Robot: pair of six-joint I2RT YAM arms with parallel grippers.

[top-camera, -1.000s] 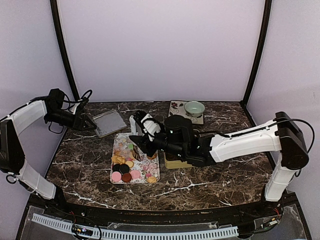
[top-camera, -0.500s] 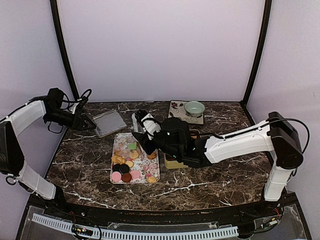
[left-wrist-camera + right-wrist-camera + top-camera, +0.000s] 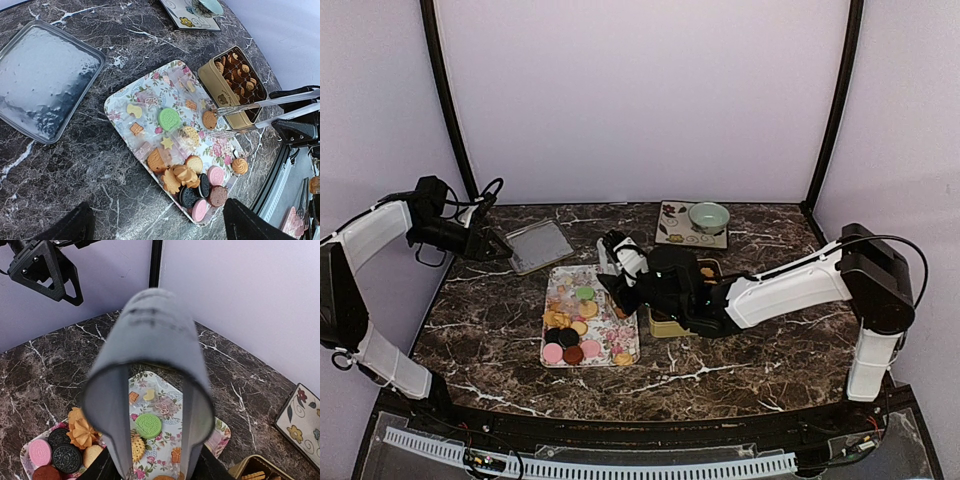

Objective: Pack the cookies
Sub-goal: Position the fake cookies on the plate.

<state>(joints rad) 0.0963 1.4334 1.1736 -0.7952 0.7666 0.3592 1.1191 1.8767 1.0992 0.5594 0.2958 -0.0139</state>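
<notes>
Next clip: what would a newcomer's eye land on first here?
The flowery tray at mid-table stands out first, strewn with tan, pink, green and dark cookies. Just right of it, an open gold tin already holds some. Metal tongs reach in from the right, across the tin's corner, with their tips beside a round cookie at the tray's edge.

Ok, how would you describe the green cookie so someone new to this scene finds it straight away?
On the dark marble table, find the flowery rectangular tray beside the gold tin. In the tray's far half lies a flat, round, embossed disc: the only green cookie, among yellow, tan, pink and dark brown ones.
</notes>
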